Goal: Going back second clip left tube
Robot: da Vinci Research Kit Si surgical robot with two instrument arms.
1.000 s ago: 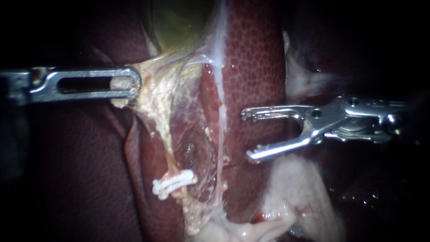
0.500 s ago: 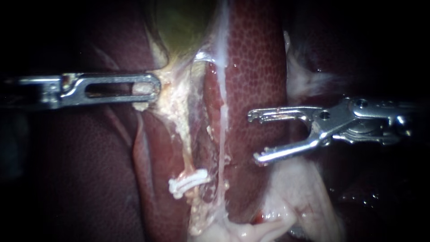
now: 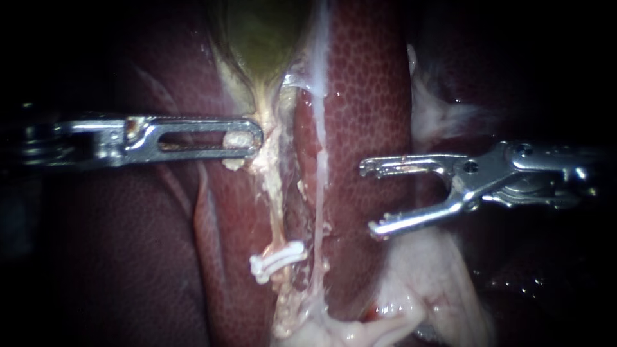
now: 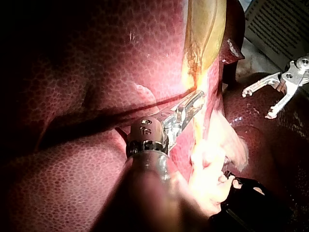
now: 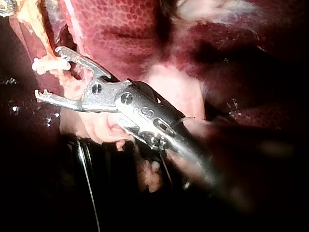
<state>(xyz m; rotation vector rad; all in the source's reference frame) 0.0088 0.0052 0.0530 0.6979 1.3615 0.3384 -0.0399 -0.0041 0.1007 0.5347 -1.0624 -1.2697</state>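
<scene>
My left instrument (image 3: 247, 138) comes in level, its slotted jaws shut on pale tissue just below the greenish gallbladder (image 3: 260, 38). From that hold the left tube (image 3: 276, 212) runs straight down to a white clip (image 3: 277, 258) lying across it. A thinner whitish tube (image 3: 318, 205) runs beside it on the right. My right instrument (image 3: 367, 199) hangs over the liver (image 3: 366, 96), to the right of both tubes, jaws open and empty. In the right wrist view its jaws (image 5: 48, 72) stand wide just short of the clip (image 5: 48, 64). The left wrist view shows my left instrument (image 4: 190, 104) on tissue under the gallbladder (image 4: 205, 34).
Pale fatty tissue (image 3: 424, 276) bulges under my right instrument and along the lower edge. Dark liver (image 3: 128, 244) fills the left side. A whitish membrane (image 3: 437, 115) lies above the right instrument's shaft.
My left instrument has moved right with its held tissue, so the left tube now hangs straighter and the clip sits further right. The right instrument has drawn back slightly to the right, jaws still open.
</scene>
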